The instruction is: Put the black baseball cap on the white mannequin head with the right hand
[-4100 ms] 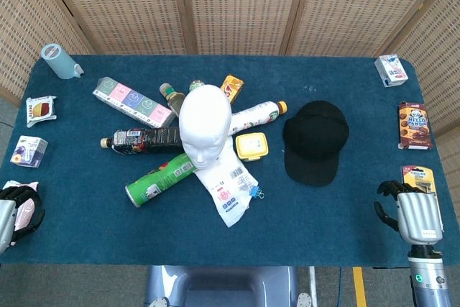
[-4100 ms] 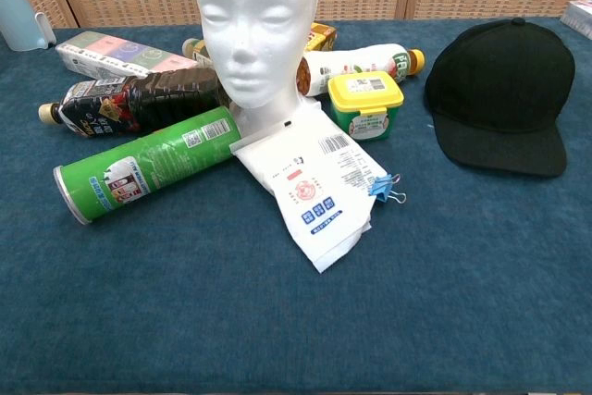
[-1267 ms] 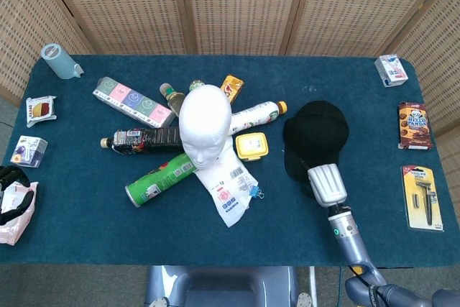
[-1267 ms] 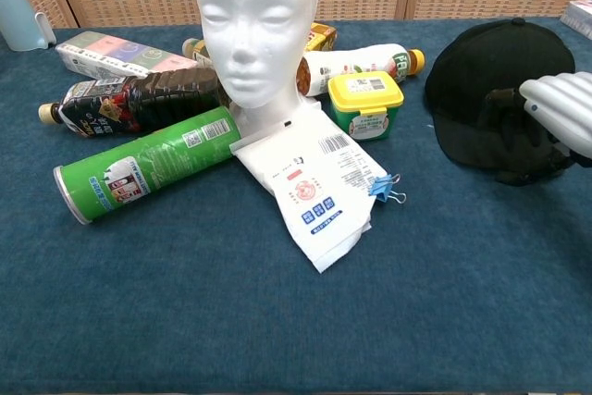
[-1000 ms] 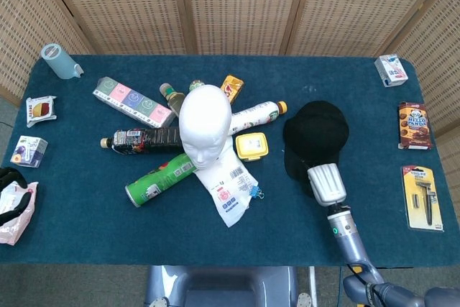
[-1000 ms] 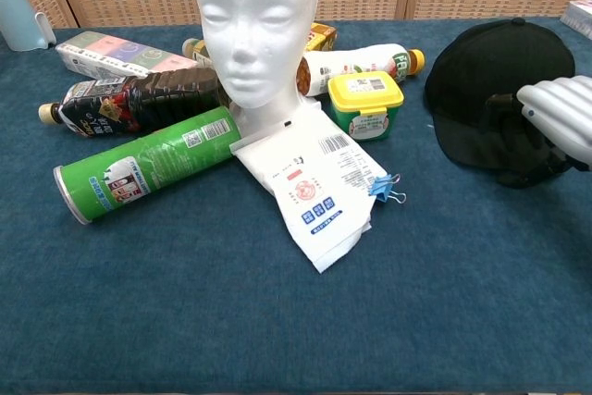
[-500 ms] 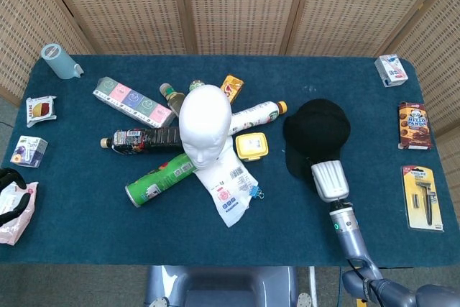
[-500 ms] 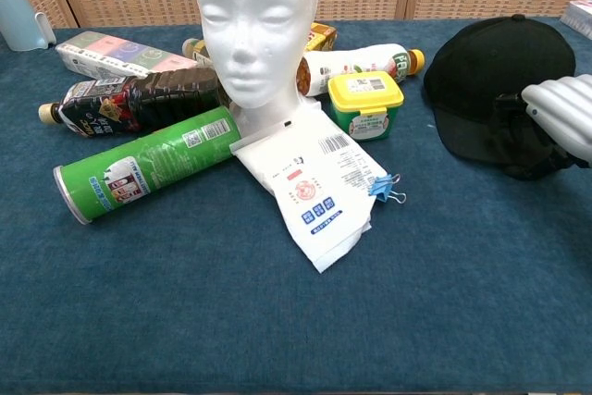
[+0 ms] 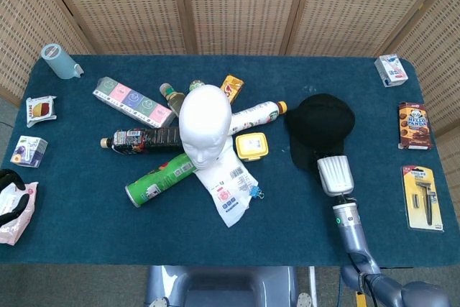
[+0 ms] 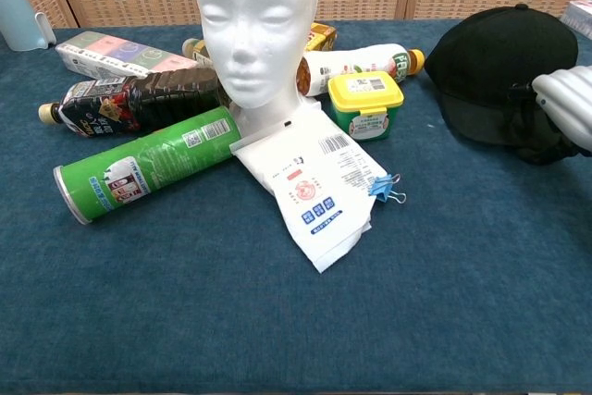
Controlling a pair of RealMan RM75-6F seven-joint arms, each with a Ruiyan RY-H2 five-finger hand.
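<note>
Gripping the brim of the black baseball cap [image 10: 504, 67], your right hand [image 10: 564, 113] has its dark fingers [image 10: 527, 131] folded around the brim's edge, silver back turned up; in the head view the same hand sits at the cap's near edge. The cap's front appears tilted off the blue table [image 9: 302, 221], so the step in hand reads as the lift after the grasp. The cap is right of the clutter, well apart from the white mannequin head [image 9: 205, 124], which stands upright among bottles and packets.

The next move calls for raising the cap clear of the yellow-lidded tub [image 10: 365, 104] and the white bottle [image 10: 356, 62], carrying it leftward, and lowering it crown-up over the head's top.

Your left hand [image 9: 8, 195] shows only as a dark shape at the table's left edge beside a pink-and-white packet [image 9: 16, 210]; whether it is released or clenched cannot be told.

Legible writing is scarce: the white bottle shows green letters, partly hidden; the white pouch [image 10: 314, 187] carries a barcode and print too small to read; other labels are unreadable.
</note>
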